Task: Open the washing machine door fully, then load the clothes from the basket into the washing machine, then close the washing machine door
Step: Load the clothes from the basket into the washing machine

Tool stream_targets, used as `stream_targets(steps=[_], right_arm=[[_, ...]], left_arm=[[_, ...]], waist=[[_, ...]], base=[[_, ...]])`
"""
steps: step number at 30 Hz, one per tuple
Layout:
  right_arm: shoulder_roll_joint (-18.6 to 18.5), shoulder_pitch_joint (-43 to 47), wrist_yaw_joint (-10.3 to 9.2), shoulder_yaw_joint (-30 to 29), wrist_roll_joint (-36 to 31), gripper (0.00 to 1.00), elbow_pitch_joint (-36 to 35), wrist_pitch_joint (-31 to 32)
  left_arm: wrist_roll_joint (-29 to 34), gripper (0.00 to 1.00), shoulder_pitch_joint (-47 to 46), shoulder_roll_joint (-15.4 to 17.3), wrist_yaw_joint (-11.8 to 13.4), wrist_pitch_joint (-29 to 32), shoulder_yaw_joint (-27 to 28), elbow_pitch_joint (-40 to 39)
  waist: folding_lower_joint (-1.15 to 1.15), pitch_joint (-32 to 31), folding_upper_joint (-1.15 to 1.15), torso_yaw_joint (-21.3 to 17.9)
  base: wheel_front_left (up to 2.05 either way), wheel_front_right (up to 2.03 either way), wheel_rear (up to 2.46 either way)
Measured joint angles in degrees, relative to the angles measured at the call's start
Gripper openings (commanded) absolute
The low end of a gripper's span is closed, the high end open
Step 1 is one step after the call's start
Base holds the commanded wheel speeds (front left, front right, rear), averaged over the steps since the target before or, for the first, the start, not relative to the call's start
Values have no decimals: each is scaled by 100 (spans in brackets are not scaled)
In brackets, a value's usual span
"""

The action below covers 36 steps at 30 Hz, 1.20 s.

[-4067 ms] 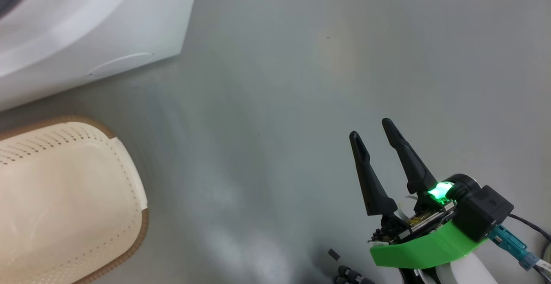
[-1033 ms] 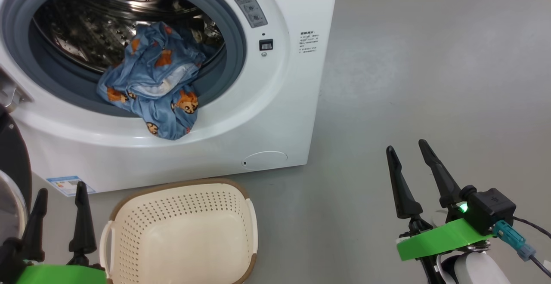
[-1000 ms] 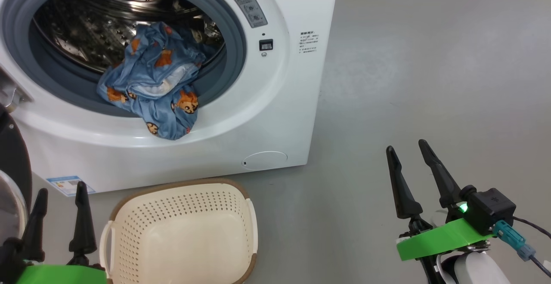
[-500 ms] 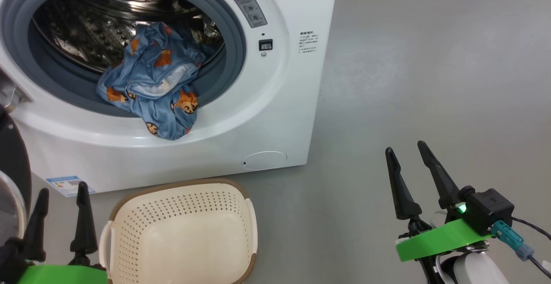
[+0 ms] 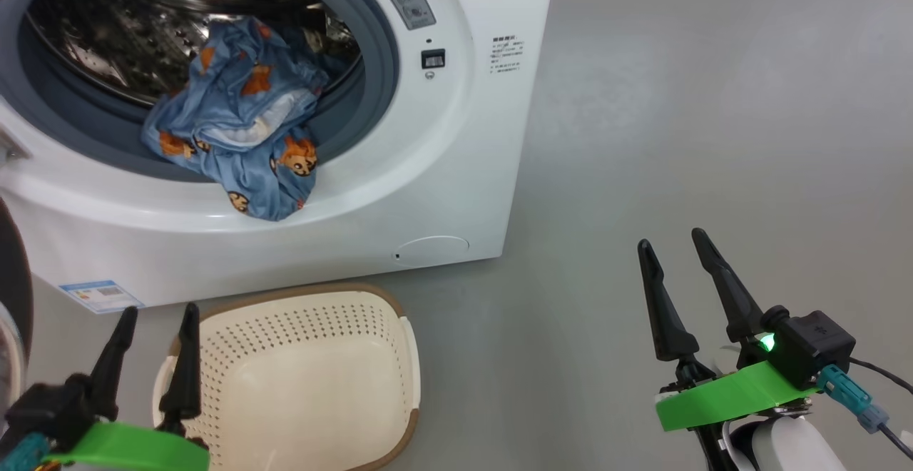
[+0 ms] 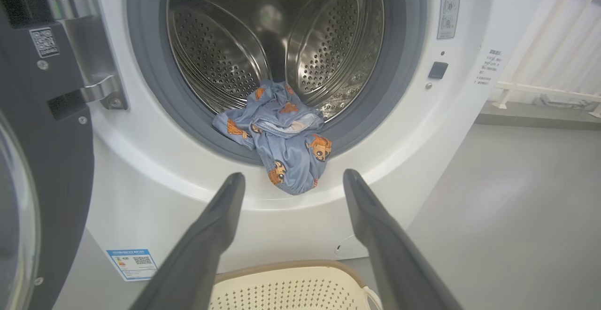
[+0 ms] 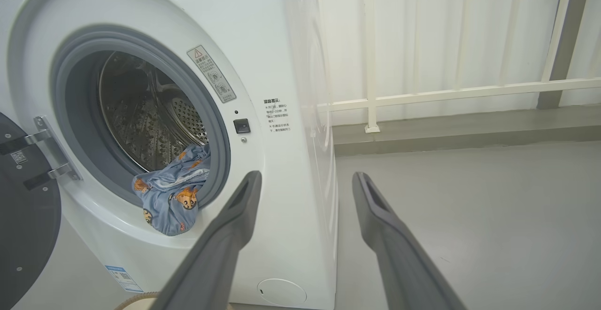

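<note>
Head view: light blue garments with orange-brown prints (image 5: 235, 135) lie in the mouth of the big white front-loading washing machine (image 5: 456, 135).
They bunch on the machine's grey rubber gasket (image 5: 378, 50), with one fold hanging over its white front ring. The round black-rimmed glass door (image 6: 51, 159) stands swung out at the machine's left. The small cream perforated plastic basket (image 5: 321, 328) sits just before the machine. Left claw (image 5: 160, 309), before the machine's lower left, and right claw (image 5: 670, 237), off its right corner, both have their fingers spread and hold nothing.
</note>
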Motion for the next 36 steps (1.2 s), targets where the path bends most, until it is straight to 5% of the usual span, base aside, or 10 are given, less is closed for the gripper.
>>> stream_targets(steps=[15,36], right_arm=[[1,-68,0,185,183,100,-435,0],[7,-141,0,396,412,100,-933,-1]], left_arm=[[-1397,100,-1829,787,-33,597,-1214,1402],[-2474,100,-3303,1860,-33,534,-2453,2635]], waist=[[1,769,0,-371],[0,1804,0,-1199]], base=[[0,0,0],[0,0,0]])
